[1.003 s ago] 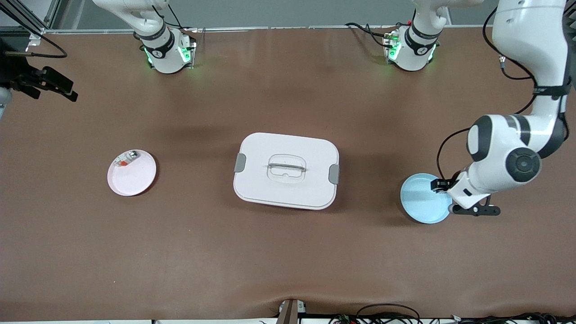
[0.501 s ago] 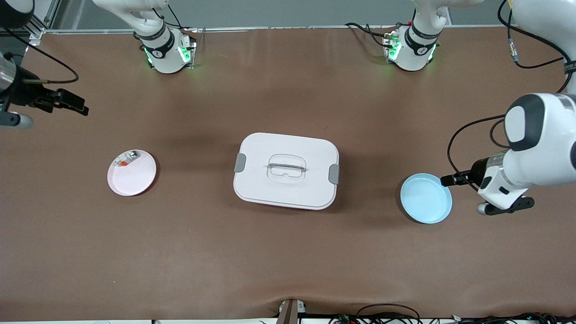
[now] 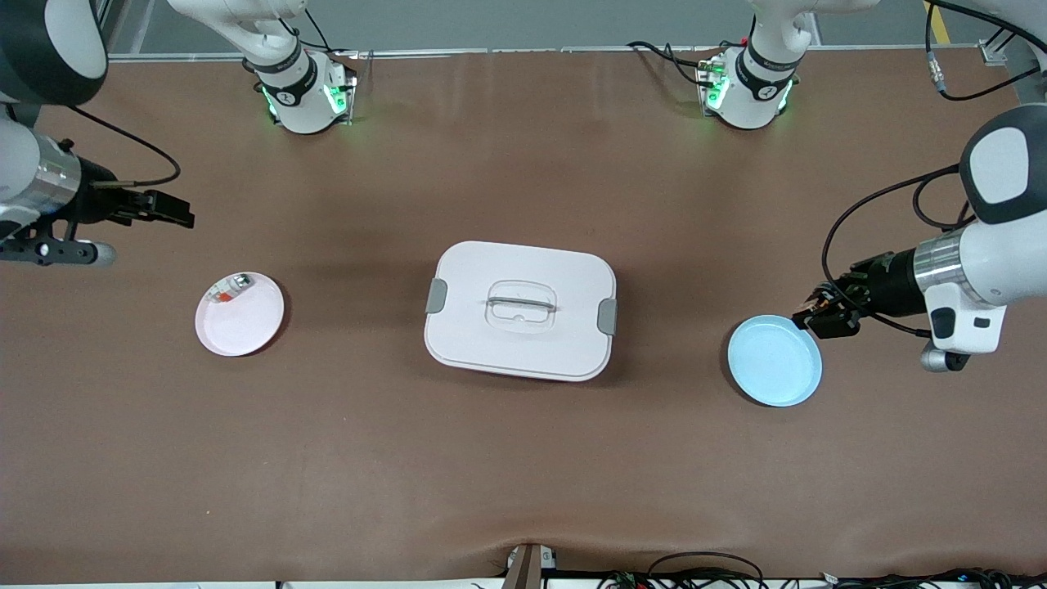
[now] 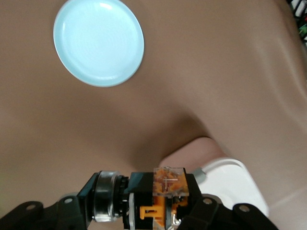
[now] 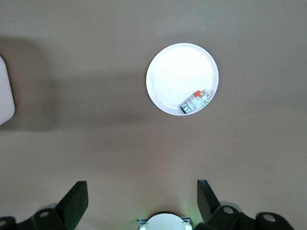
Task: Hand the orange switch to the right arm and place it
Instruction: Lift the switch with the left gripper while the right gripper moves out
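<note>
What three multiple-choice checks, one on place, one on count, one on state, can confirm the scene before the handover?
1. Where is the left gripper?
A. over the blue plate's edge
B. over the white box
C. over the pink plate

2. How many plates are on the table?
A. one
B. two
C. three

3. What state is the right gripper in?
A. shut on the orange switch
B. open, empty
C. shut, empty

Answers: 1 A, it hangs there holding the switch; 2 B, one blue, one pink; 3 B, its fingers stand apart.
</note>
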Robot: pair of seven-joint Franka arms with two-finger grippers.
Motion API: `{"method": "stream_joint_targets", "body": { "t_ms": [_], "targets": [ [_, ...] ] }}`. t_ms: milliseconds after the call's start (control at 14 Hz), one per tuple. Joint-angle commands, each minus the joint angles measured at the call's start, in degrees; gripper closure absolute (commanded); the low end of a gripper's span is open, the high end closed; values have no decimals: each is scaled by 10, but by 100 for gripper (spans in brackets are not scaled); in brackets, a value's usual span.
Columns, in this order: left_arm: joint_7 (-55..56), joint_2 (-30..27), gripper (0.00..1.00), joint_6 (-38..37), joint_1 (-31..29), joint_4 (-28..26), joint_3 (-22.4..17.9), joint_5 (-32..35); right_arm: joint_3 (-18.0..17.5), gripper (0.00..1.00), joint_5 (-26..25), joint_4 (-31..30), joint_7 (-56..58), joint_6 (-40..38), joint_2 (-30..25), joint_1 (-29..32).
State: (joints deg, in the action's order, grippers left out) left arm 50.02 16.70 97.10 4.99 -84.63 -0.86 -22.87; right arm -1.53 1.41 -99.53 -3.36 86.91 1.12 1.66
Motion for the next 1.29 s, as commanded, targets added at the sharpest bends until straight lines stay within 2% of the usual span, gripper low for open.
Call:
{"method": "stream_joint_targets", "body": {
  "t_ms": [0, 286, 501, 716, 859, 1003, 1146, 1217],
  "targets": [
    [99, -4, 63, -9, 7, 20, 23, -47, 0, 0, 1, 14, -2, -25, 4, 1],
    [261, -3, 63, 21, 9, 26, 84, -53, 2, 0, 10, 17, -1, -24, 8, 7],
    [342, 4, 63, 67, 23, 26, 131, -47, 4, 0, 60, 45, 6, -38, 22, 7],
    [422, 17, 63, 115, 76, 25, 133, -47, 0, 0, 66, 79, -12, -64, 43, -10],
    [465, 26, 63, 147, 100, 25, 133, -50, 2, 0, 150, 58, -13, -34, 40, -12],
    [529, 32, 63, 189, 128, 25, 133, -51, 0, 0, 197, 23, -15, -2, 30, -17],
    [566, 39, 62, 221, 155, 25, 133, -51, 0, 0, 294, -17, -4, 35, 25, -18],
    [587, 45, 60, 234, 164, 25, 133, -53, -1, 0, 326, -37, 12, 62, 21, -22]
  ]
}}
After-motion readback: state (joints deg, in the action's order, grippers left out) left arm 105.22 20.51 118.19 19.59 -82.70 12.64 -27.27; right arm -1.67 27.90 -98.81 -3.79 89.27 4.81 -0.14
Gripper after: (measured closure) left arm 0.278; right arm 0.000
